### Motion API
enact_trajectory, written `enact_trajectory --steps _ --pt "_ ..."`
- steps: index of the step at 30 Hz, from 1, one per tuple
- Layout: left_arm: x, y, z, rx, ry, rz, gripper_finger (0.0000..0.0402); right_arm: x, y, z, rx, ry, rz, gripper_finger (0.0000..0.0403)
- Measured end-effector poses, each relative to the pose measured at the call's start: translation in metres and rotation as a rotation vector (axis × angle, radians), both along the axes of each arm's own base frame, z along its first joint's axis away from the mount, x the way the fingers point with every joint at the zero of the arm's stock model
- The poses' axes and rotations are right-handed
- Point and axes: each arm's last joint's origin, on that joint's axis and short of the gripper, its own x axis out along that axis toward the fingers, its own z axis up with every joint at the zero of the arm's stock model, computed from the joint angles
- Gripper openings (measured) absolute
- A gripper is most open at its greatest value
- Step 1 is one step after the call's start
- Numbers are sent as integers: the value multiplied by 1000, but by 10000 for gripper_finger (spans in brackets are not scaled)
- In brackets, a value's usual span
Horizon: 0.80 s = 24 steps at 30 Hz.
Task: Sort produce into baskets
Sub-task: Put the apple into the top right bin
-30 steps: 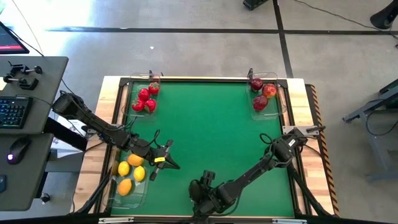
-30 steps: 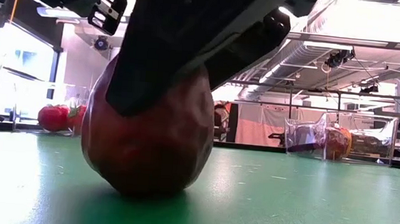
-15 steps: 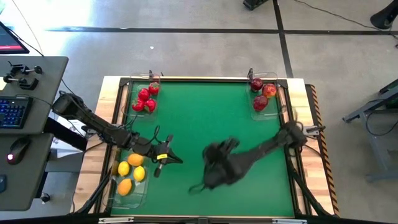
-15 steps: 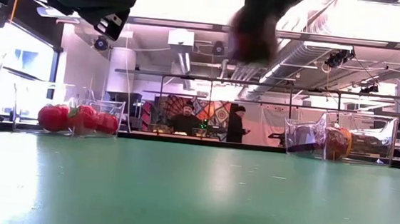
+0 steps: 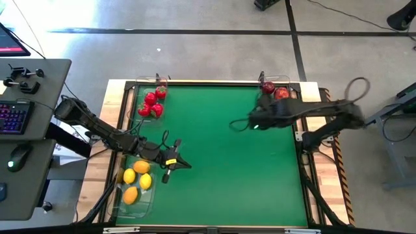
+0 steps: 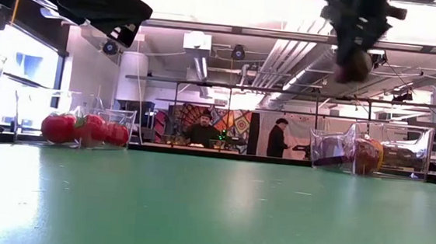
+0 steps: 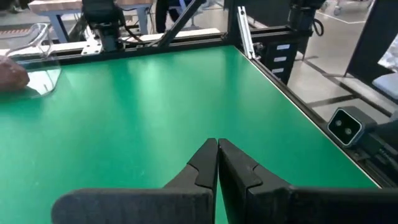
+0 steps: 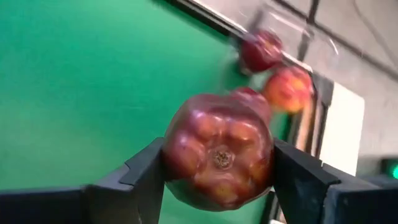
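Since a second ago, the dark red apple has been lifted off the green tabletop near its front edge and carried by the right claw toward the far right corner. It is clamped between the two dark fingers and held in the air just beside the clear plastic tray there. In that tray three apples are counted: two dark red and one red-yellow. About five small bright red fruits are seen in the clear tray at the far left corner. Four yellow-orange lemons are seen in the near left tray. The left claw is held closed and empty over the tabletop, just beside the lemon tray.
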Motion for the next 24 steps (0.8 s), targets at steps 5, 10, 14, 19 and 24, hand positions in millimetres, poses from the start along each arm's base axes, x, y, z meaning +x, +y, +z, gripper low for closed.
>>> enact_trajectory --steps 5,10,14,19,24 --pt "2 5 2 -4 -20 19 0 -48 -21 -22 52 -72 -127 225" --pt "4 9 2 -6 -25 37 0 -84 -37 -42 72 -143 -251 225" --pt "5 12 3 -7 -27 51 0 -98 -49 -55 87 -186 -298 225" --pt "7 16 3 -9 -29 62 0 -105 -73 -68 112 -206 -335 225" --pt "8 19 3 -11 -27 64 0 -117 -99 -78 152 -224 -379 225"
